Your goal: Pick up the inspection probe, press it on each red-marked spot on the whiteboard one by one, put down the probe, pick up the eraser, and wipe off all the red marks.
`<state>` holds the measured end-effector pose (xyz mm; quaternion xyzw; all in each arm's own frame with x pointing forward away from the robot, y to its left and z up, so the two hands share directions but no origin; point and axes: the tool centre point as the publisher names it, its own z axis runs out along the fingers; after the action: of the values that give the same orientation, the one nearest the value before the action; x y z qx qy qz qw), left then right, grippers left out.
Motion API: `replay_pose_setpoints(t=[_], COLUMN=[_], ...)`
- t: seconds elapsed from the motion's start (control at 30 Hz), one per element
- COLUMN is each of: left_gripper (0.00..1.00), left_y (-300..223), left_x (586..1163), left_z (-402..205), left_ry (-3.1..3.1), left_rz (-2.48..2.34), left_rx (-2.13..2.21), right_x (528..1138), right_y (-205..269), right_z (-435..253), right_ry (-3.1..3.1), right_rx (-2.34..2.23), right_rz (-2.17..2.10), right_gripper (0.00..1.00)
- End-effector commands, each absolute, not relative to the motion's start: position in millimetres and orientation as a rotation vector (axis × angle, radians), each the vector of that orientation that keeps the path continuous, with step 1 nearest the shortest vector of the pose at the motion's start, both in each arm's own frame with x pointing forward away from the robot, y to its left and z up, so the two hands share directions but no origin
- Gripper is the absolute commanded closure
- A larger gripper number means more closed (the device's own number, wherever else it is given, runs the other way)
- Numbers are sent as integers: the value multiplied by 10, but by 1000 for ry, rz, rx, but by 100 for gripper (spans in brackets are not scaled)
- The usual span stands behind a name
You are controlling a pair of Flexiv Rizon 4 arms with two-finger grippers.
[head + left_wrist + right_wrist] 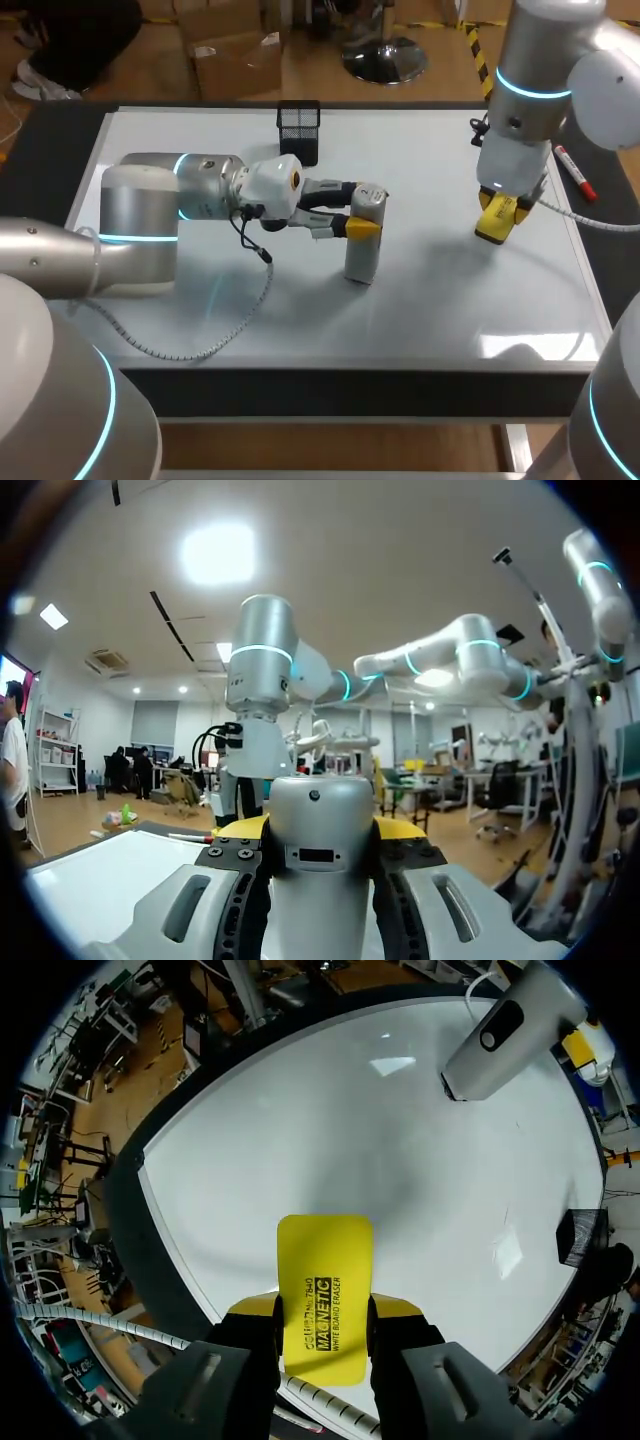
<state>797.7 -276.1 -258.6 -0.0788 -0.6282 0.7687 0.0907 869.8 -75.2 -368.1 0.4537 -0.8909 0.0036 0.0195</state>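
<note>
The grey inspection probe (362, 250) is held upright above the whiteboard (450, 300) near its middle. My left gripper (364, 211) reaches in level from the left and is shut on its upper part. In the left wrist view the probe (322, 830) fills the gap between the yellow-tipped fingers (402, 829). My right gripper (497, 218) hangs over the board's right side, shut on the yellow eraser (495, 226). From the right wrist, the eraser (323, 1280) sticks out ahead of the fingers above bare white board (300, 1140), with the probe (498, 1038) farther off. No red marks show on the board.
A black mesh pen holder (298, 130) stands at the board's back edge, behind the left gripper. A red marker (575, 172) lies by the right edge, beyond the right arm. The left arm's cable (215, 335) trails over the front left of the board.
</note>
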Motion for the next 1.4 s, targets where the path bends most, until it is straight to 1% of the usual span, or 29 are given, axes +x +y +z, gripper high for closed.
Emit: replay_pose_setpoints(t=[0.03,1.0,1.4], left_gripper=[100,100,100], left_y=[-2760,-2781,-2765], left_x=[7990,8020,8059], left_z=[-2610,-2655,-2540], left_ry=[-1861,-1897,-1856], left_rz=[2291,2261,2265], left_rx=[-238,-283,-322], right_x=[8704,8704,8704], right_y=[-756,-756,-756], right_z=[-3675,-3675,-3675], right_ry=[-2762,-2762,-2762], right_rx=[1409,1409,1409], right_rz=[15,15,15], right_gripper=[100,100,100])
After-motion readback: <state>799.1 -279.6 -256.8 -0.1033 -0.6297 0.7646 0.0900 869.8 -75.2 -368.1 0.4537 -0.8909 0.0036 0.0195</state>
